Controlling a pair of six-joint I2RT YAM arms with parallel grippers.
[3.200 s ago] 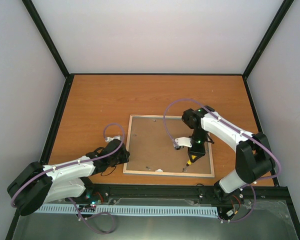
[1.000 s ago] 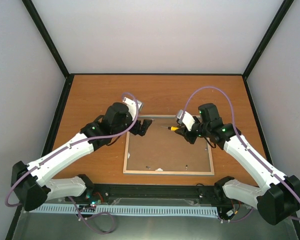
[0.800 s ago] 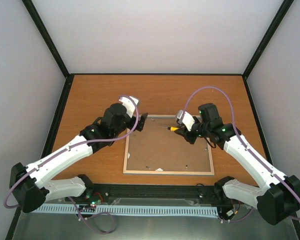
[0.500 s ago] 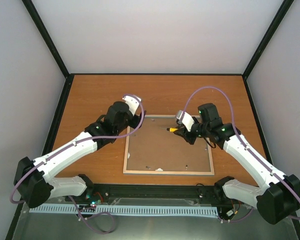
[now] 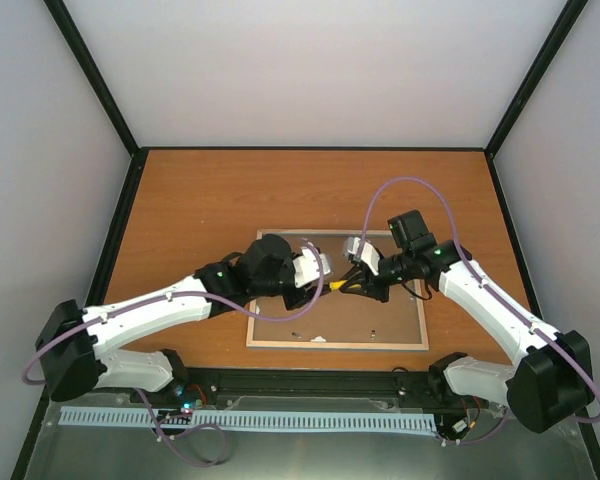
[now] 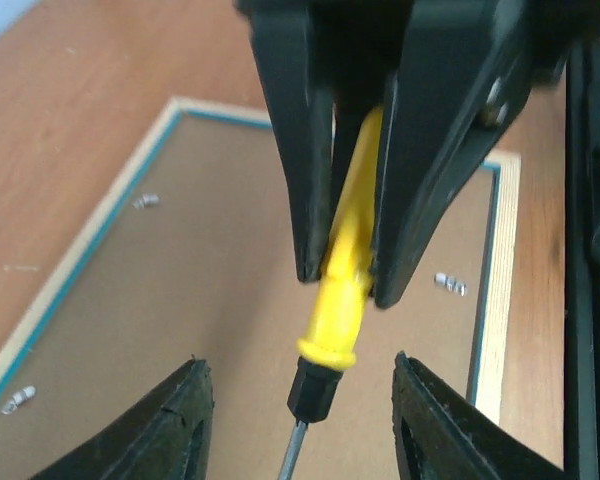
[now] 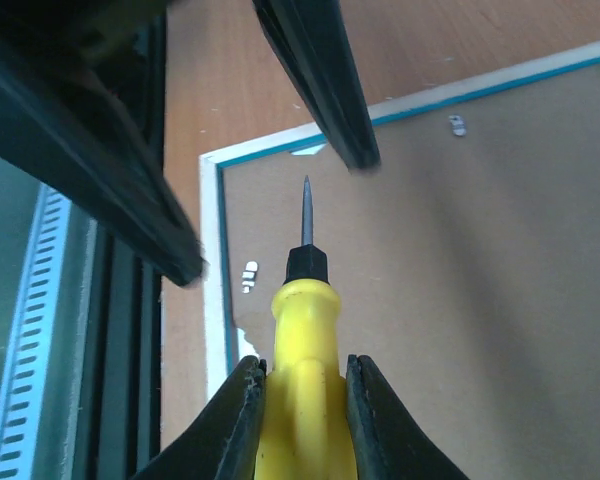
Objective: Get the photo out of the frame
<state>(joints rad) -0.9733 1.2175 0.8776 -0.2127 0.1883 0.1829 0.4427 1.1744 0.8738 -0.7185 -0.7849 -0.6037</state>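
Above frame (image 5: 330,346) by worktop's (image 5: 180,200) near edge: right gripper (image 7: 302,368) clamps screwdriver (image 7: 302,310), left gripper (image 6: 298,380) gapes round its shaft. Risk: right lets go early, screwdriver drops onto frame.

There is one frame (image 5: 330,346) with one brown backing board (image 5: 350,315). There is one yellow screwdriver (image 5: 336,284). Two robot arms are present, the left arm (image 5: 150,310) and the right arm (image 5: 490,305). The left wrist view shows three small metal tabs (image 6: 145,201).

Soft, even light fills the sharp overhead view, leaving only faint shadows on the worktop (image 5: 180,200). The left wrist view is mostly clear, the frame (image 6: 75,262) distinct; the right wrist view renders the screwdriver (image 7: 302,330) fairly crisp.
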